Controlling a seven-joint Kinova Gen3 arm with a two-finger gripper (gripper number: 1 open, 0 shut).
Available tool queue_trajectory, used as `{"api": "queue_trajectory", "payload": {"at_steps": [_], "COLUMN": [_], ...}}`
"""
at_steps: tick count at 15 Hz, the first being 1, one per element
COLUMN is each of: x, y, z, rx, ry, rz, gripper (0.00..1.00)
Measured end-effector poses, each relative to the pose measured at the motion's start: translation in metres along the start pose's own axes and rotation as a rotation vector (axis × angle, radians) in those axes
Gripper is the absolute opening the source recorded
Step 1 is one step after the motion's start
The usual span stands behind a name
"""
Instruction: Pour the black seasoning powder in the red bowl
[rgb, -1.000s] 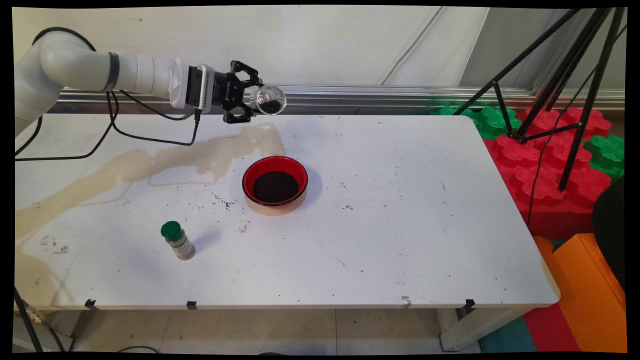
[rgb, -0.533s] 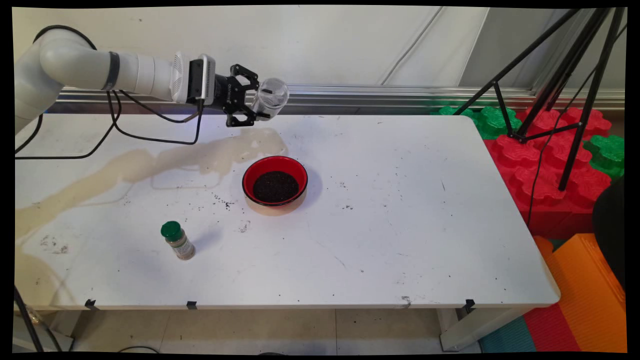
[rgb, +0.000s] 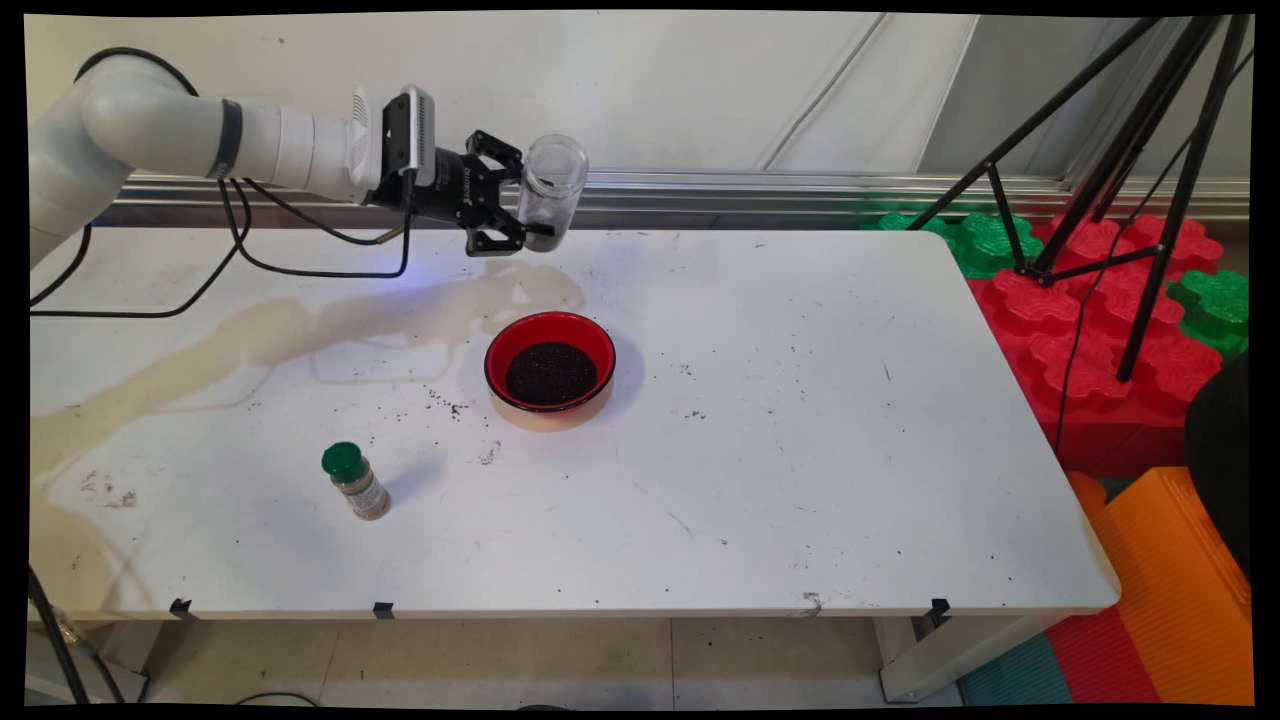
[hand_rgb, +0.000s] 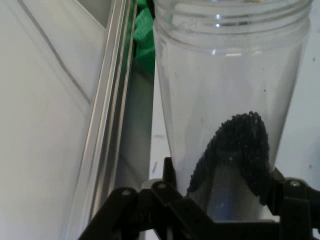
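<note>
My gripper (rgb: 530, 215) is shut on a clear plastic jar (rgb: 552, 190), held high over the table's far side, nearly upright with its mouth up. In the hand view the clear plastic jar (hand_rgb: 230, 110) fills the right half of the frame, with a small heap of black grains (hand_rgb: 237, 150) at its bottom, and the gripper (hand_rgb: 220, 200) clamps its lower part. A red bowl (rgb: 550, 365) with black grains in it stands on the table below and toward the near side of the jar.
A small spice bottle with a green cap (rgb: 355, 480) stands at the near left. The arm's tan shadow (rgb: 300, 330) runs across the table's left half, with loose black grains scattered by the bowl. A black tripod (rgb: 1110, 160) and coloured foam blocks (rgb: 1100, 330) lie right of the table.
The wrist has rolled, turning the jar from lying on its side with its mouth toward the camera to nearly upright. The hand has shifted slightly right. The bowl and bottle have not moved.
</note>
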Motion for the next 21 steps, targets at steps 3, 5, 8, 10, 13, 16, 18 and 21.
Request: {"api": "queue_trajectory", "payload": {"at_steps": [3,5,8,10,13,16,18,21], "x": [0.005,0.009,0.017,0.021,0.023,0.02,0.016,0.008], "y": [0.002,0.005,0.008,0.008,0.006,0.004,0.003,0.002], "z": [0.002,0.003,0.005,0.006,0.006,0.005,0.004,0.001], "rx": [-0.015,-0.028,-0.048,-0.057,-0.058,-0.054,-0.05,-0.044], "ry": [0.025,0.045,0.078,0.1,0.123,0.133,0.136,0.135], "rz": [-0.09,-0.143,-0.213,-0.265,-0.343,-0.394,-0.419,-0.449], "gripper": [0.0,0.0,0.0,0.0,0.0,0.0,0.0,0.0]}}
